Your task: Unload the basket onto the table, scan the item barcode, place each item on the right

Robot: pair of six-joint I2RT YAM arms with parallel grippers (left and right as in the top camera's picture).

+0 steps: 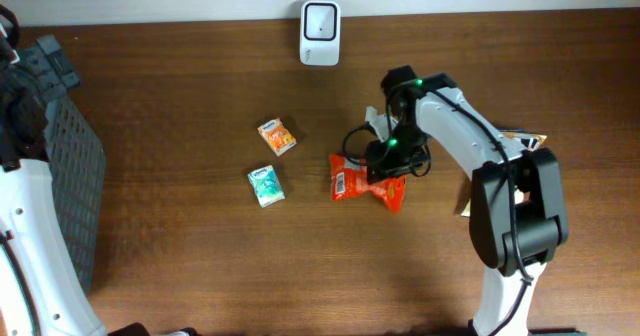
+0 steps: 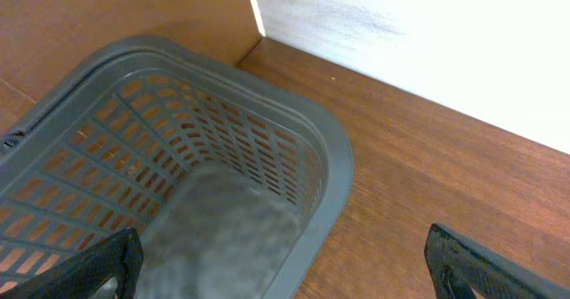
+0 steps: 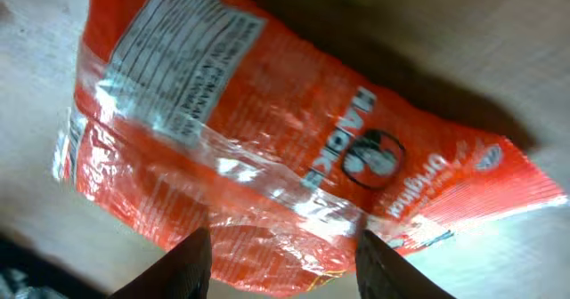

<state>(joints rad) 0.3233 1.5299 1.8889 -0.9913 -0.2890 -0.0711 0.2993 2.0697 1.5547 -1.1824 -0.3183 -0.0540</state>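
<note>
Right wrist view: right pincer (image 3: 285, 250) stands apart astride the light, crinkly, slippery snack bag (image 3: 294, 148), seemingly not yet pinching; its six o'clock edge looks best to grip.

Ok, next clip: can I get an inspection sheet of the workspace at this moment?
Surface: brown wooden table, no spills seen.
Job's things: red snack packet under the right gripper; white scanner at the far edge.
Clutter: small orange packet, small teal packet, grey basket by the left arm.
Grippers: left gripper open above the basket; right gripper has its fingers either side of the red packet's edge, grip unclear.
Cables: black cable looping beside the right wrist.
Surroundings: white wall behind the table.
</note>
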